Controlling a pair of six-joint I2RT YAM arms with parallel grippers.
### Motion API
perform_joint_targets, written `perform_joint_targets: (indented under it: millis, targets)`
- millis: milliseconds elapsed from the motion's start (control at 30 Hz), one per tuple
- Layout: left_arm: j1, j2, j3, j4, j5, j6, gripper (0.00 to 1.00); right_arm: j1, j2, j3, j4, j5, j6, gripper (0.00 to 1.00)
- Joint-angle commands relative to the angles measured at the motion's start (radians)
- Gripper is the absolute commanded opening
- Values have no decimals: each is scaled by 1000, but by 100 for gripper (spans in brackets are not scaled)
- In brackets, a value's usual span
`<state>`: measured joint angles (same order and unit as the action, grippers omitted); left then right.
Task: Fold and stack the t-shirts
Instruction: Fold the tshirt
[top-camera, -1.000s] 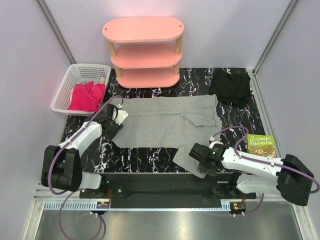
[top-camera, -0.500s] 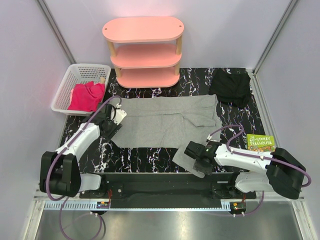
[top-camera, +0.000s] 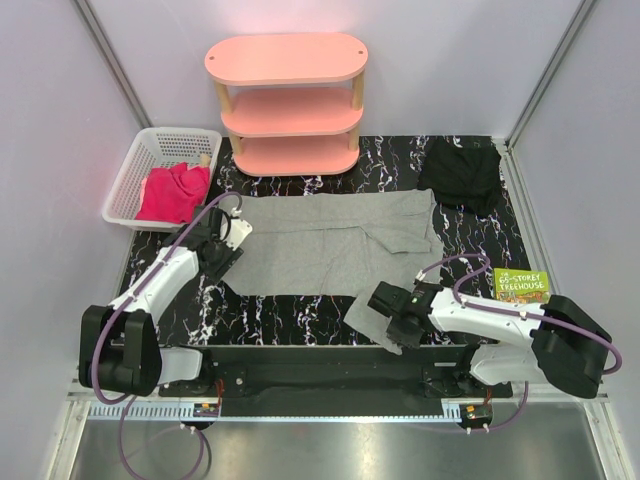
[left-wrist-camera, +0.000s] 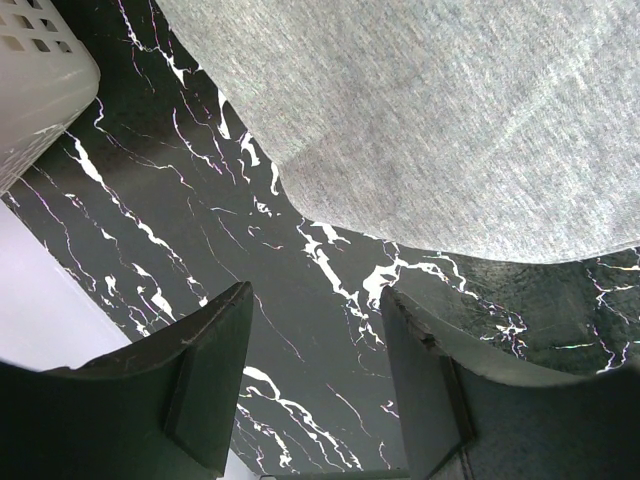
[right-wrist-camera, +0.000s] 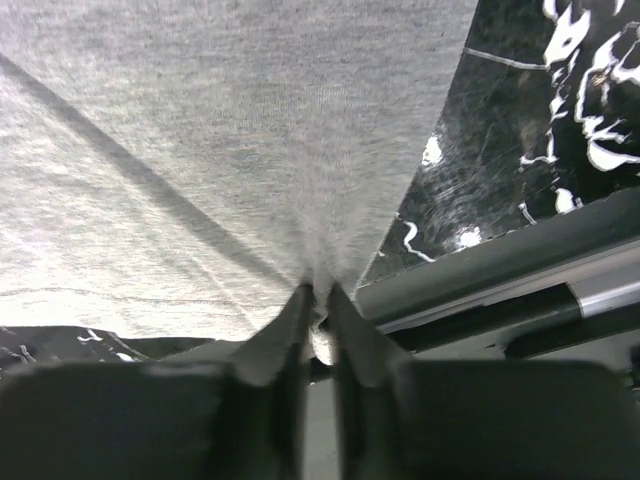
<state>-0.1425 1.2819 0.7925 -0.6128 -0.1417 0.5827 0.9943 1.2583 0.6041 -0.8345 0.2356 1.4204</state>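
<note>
A large mid-grey t-shirt (top-camera: 330, 245) lies spread across the black marble table, one part hanging toward the near edge. My right gripper (top-camera: 392, 322) is shut on the near corner of that grey t-shirt (right-wrist-camera: 230, 150), the cloth pinched between the fingers at the table's front edge. My left gripper (top-camera: 218, 250) is open and empty, just left of the shirt's left edge (left-wrist-camera: 450, 130), over bare table. A black t-shirt bundle (top-camera: 462, 176) lies at the back right. A magenta-pink t-shirt (top-camera: 174, 193) sits in the white basket (top-camera: 150, 150).
A pink three-tier shelf (top-camera: 287, 100) stands at the back centre. A green-covered book (top-camera: 521, 285) lies at the right edge near my right arm. The basket corner (left-wrist-camera: 35, 80) shows in the left wrist view. A black rail runs along the table's front (right-wrist-camera: 520, 270).
My right gripper has shifted slightly left along the near edge, holding the grey shirt's corner. My left gripper has barely moved.
</note>
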Motion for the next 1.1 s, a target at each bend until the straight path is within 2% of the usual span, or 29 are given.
perform_joint_targets:
  millis: [0, 167, 567, 867, 933, 1033, 1067]
  targets:
    - [6, -6, 18, 7, 8, 14, 59, -8, 10, -43, 45, 27, 38, 12]
    - [6, 20, -12, 60, -27, 31, 64, -6, -16, -33, 31, 37, 23, 0]
    - [6, 123, -6, 142, -29, 22, 71, -6, -69, 103, -115, 96, -35, 0]
    - [6, 165, -41, 199, -36, 25, 72, -6, -89, 143, -141, 102, -63, 0]
    - [6, 186, -38, 206, -26, 20, 68, -6, -89, 145, -143, 103, -66, 0]
    - [4, 232, -12, 194, 2, 3, 57, -8, -100, 145, -144, 108, -67, 0]
    - [4, 240, 3, 188, 11, -7, 48, -8, -103, 143, -146, 110, -67, 0]
